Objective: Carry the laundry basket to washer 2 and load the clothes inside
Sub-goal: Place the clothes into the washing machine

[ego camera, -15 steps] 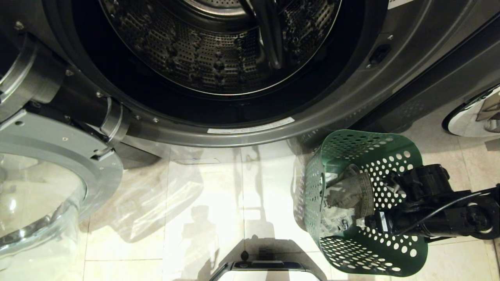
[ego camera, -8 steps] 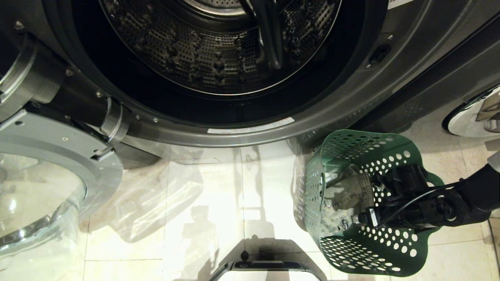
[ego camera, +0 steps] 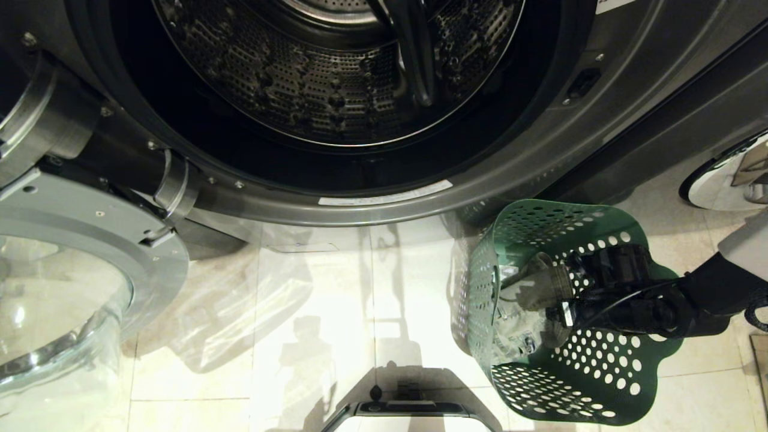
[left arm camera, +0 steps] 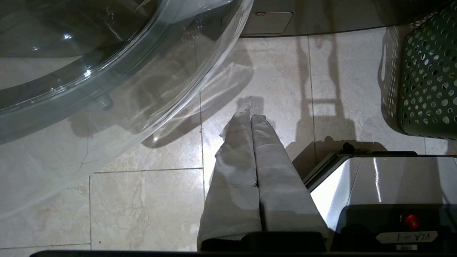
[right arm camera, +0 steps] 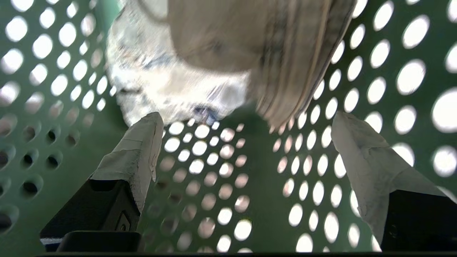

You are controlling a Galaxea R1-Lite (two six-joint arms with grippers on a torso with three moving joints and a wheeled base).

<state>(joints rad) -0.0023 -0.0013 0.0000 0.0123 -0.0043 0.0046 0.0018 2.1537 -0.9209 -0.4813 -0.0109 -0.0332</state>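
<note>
The washer [ego camera: 336, 108] fills the upper head view, its drum open and empty as far as can be seen, with the glass door [ego camera: 60, 300] swung out at the robot's left. On the tiled floor [ego camera: 288, 312], just beside the washer's front at the robot's right, stands the green basket [ego camera: 540, 390], its walls full of holes. Inside it lie the clothes [ego camera: 528, 306]: a pale crumpled bundle with a tan, ribbed-looking piece on top.

The right claw [right arm camera: 246, 160] reaches into the basket with its fingers spread wide and nothing between them, the clothes just ahead of the tips. The left claw [left arm camera: 251, 142] hangs over bare floor, fingers pressed together, empty.

The clothes look soft and light. They should bunch and drape, so a pinch deep into a thick fold of the top piece seems safer than a loose edge, which could slip or trail on the basket's rim.

The right wrist view shows the spread fingers best; the head view shows them small, by the clothes. The left wrist view and the head view both show the robot's base [left arm camera: 375, 178].
</note>
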